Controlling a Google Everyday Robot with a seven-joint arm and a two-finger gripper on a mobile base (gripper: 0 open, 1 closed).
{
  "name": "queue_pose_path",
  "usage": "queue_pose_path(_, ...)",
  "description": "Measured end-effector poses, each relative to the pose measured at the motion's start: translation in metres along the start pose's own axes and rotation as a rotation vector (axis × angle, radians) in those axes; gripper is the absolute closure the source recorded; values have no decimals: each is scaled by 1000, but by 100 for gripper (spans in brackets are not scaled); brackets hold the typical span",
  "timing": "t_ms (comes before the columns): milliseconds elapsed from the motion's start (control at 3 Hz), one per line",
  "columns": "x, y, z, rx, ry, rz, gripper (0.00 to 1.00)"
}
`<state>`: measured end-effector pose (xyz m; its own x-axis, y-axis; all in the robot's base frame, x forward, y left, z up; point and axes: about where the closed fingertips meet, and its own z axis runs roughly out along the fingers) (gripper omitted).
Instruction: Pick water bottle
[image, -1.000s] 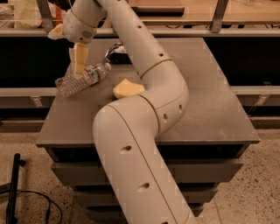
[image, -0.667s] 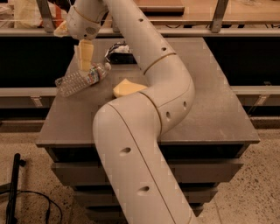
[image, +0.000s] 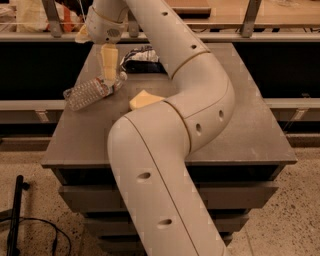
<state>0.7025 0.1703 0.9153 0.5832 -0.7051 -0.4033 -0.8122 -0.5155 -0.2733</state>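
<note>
The gripper (image: 109, 70) hangs far left over the table (image: 240, 125) — just above the toppled water bottle (image: 89, 93); it is open and empty.

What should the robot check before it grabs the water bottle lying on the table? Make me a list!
1. Water bottle in view, lying on its side on the table: ok.
2. End effector above the bottle's cap end: ok.
3. End effector already touching the bottle: cannot tell.
4. Sponge apart from the bottle: ok.
5. Snack bag lies behind the bottle, not on it: ok.
</note>
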Motion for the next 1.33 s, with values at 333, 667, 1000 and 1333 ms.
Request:
queue_pose_path(333, 12, 9, 2, -31, 41, 8, 0)
queue_pose_path(667, 21, 20, 10, -74, 63, 19, 0)
queue_pose_path(1000, 26, 33, 17, -119, 74, 27, 0)
queue_pose_path(1333, 25, 45, 23, -153, 76, 31, 17)
